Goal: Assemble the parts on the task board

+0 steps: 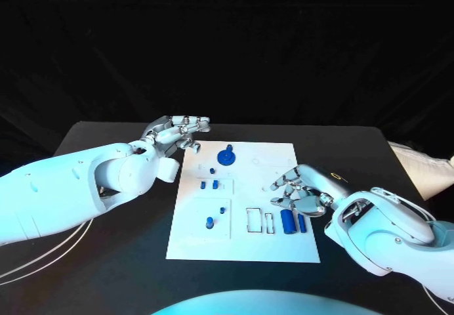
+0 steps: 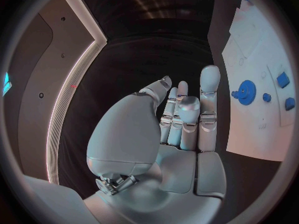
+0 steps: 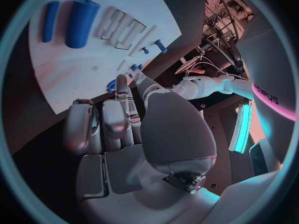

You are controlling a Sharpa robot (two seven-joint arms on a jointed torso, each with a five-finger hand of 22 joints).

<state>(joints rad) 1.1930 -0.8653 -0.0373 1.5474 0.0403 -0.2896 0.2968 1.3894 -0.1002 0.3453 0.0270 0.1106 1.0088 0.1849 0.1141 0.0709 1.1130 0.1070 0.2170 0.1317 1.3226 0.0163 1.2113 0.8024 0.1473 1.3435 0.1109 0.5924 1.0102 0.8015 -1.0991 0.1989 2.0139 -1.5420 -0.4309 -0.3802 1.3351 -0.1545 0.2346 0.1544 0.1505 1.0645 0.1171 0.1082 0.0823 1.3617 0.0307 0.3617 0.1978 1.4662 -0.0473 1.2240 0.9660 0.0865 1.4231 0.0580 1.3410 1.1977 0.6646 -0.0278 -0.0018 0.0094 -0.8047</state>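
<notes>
**Both hands empty beside the white task board**

On the left side of the black table [image 1: 113,134], the silver left hand [image 1: 176,134] is above the table surface, just beside the far left corner of the flat white rectangular task board [image 1: 255,243]. Its fingers are mostly straight, close together, and they hold nothing; the left wrist view shows the same hand [image 2: 181,119] with fingers reaching out from the palm and nothing in them.

On the board, near the far edge, lies a round blue gear-shaped part [image 1: 227,157]. Below it there are small blue block parts [image 1: 216,184], and still closer to the robot two small blue peg parts [image 1: 210,222] stand near the left side of the board. Next to them, in the near half, are thin rectangular outlines [image 1: 254,220], and then two blue cylinder parts [image 1: 288,221], one thick and one thinner, lying side by side.

On the right, the silver right hand [image 1: 303,193] is above the right edge of the board, just beside the cylinders. Its fingers are bent and close together, and it grips nothing; it does not touch the board. In the right wrist view the hand [image 3: 118,129] is apart from the cylinders.
</notes>
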